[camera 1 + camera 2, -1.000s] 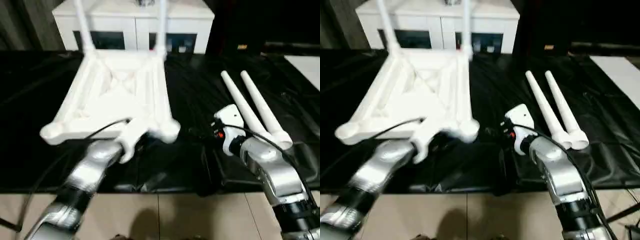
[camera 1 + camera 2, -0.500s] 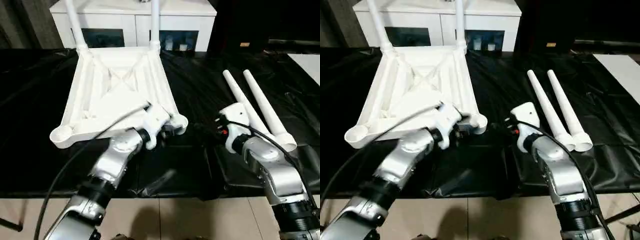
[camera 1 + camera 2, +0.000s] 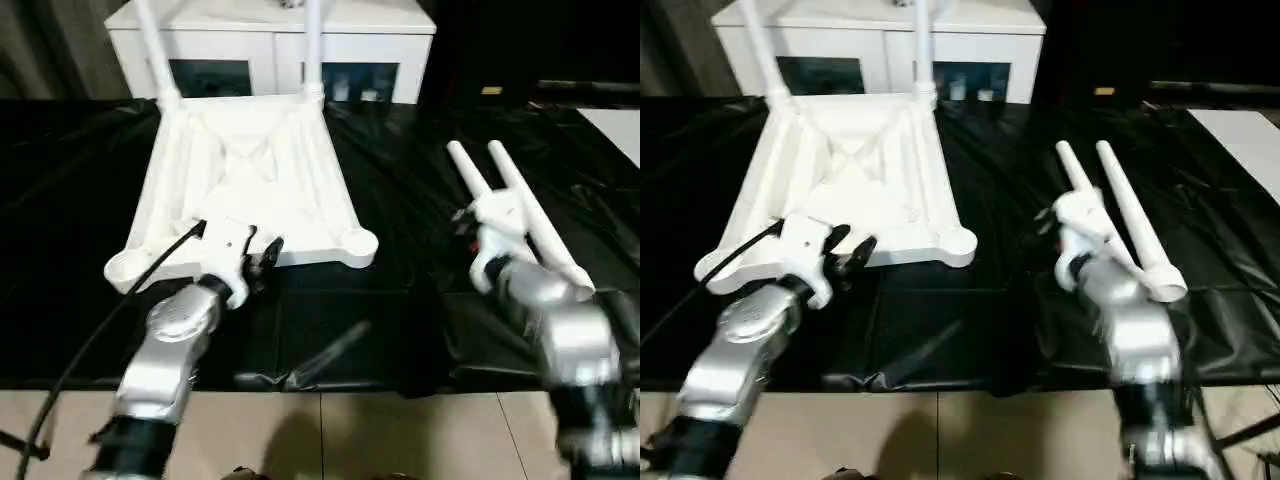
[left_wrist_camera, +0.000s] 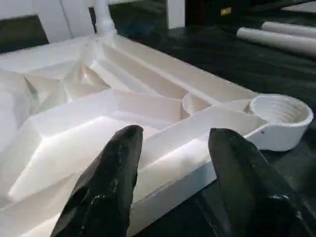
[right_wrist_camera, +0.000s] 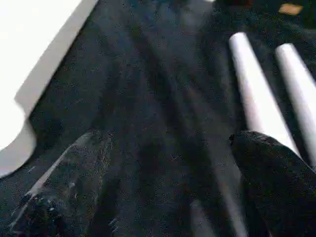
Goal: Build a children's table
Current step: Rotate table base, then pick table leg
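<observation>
Lying upside down at upper left of the head views: tabletop point(image 3: 250, 180), ribs up, two legs point(image 3: 312, 45) fitted in its far corners. Two loose legs point(image 3: 520, 215) at right on black sheet point(image 3: 400, 200). Left gripper point(image 4: 170, 163) half open, straddling the tabletop's near edge, empty. Right gripper point(image 5: 168, 182) wide open, empty, beside loose legs.

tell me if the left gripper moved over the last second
Yes. The left gripper has slid along the near edge of the upturned tabletop, away from the socket corner beside the loose legs toward the opposite near corner. Its fingers stand open.
</observation>
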### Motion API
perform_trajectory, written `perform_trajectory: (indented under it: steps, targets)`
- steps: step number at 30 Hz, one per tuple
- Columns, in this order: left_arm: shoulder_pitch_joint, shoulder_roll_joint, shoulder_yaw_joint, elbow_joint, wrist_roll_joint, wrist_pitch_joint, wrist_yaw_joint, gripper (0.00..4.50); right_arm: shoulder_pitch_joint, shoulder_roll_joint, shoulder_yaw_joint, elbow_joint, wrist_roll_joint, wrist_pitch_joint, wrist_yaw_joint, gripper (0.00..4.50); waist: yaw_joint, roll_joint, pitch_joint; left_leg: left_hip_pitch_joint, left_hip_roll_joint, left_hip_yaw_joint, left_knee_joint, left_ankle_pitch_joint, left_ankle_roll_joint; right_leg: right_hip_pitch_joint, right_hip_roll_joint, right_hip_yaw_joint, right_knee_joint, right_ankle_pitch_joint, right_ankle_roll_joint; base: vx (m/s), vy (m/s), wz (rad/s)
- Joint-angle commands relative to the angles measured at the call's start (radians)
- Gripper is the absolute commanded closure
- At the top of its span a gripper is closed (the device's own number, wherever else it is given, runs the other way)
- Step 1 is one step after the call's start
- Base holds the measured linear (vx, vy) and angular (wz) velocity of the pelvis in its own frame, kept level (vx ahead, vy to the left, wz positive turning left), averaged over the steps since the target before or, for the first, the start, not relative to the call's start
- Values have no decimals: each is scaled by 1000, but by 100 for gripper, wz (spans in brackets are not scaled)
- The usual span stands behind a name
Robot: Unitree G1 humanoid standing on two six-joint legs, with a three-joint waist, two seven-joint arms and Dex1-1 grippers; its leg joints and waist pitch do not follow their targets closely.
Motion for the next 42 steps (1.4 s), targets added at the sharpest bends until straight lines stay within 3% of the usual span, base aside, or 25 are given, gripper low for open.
perform_trajectory:
  steps: [1,2,4,6,7,9,14,20,26,31,37,42]
  targets:
    - [-1,12,-7,-42,-6,42,-15,194,-62,-47,-18,134,-31,24,-26,7,-8,3,-65,23,39,-24,-77,-296,-33,30,-32,28,-77,-259,-181,0,0,0]
    - [0,19,-12,-51,-14,51,-31,194,-85,-55,-23,175,-33,17,-29,7,-4,2,-67,28,40,-20,-73,-282,-32,27,-32,30,-77,-233,-187,0,0,0]
    - [3,39,-29,-75,-30,75,-73,194,-134,-76,-21,265,-42,9,-23,7,-6,4,-69,19,35,-20,-71,-254,-23,35,-32,29,-72,-201,-197,0,0,0]
    - [8,95,-72,-132,-57,118,-175,194,-225,-113,-18,427,-55,3,-8,7,-6,-1,-73,19,35,-18,-64,-220,-10,37,-35,27,-62,-161,-227,0,0,0]
    - [8,95,-72,-132,-57,118,-175,194,-225,-113,-18,427,-55,3,-8,7,-7,1,-73,18,34,-19,-63,-214,-6,37,-34,26,-61,-159,-233,0,0,0]
    - [7,165,-110,-209,-88,169,-283,194,-333,-159,-4,616,-76,-16,24,7,-6,1,-74,18,35,-18,-60,-202,3,38,-35,24,-57,-141,-258,0,0,0]
    - [-10,203,-109,-261,-110,208,-324,194,-408,-184,-1,744,-67,-10,95,7,-7,-1,-71,18,36,-13,-57,-198,23,42,-32,25,-54,-125,-277,0,0,0]
    - [-23,240,-109,-306,-128,260,-350,194,-496,-187,1,927,-54,-28,249,7,-3,1,-70,20,41,-12,-56,-229,16,40,-32,23,-54,-158,-292,0,0,0]
    - [-23,261,-107,-344,-151,298,-374,194,-527,-191,18,1028,-92,-34,228,7,1,0,-66,20,42,-12,-56,-250,-2,35,-34,23,-56,-198,-291,0,0,0]
    - [-19,274,-112,-358,-154,314,-385,194,-533,-190,49,1067,-116,-20,251,7,1,0,-67,17,41,-13,-56,-253,-4,36,-33,22,-54,-205,-286,0,0,0]
    - [-29,279,-115,-365,-157,331,-383,194,-537,-193,45,1112,-134,-25,235,7,2,1,-68,16,42,-12,-55,-243,0,37,-34,22,-52,-193,-292,0,0,0]
    - [-27,286,-109,-376,-159,336,-379,194,-546,-190,41,1122,-133,-31,242,64,3,-4,-68,16,42,-12,-55,-244,2,36,-34,22,-52,-204,-289,0,0,0]
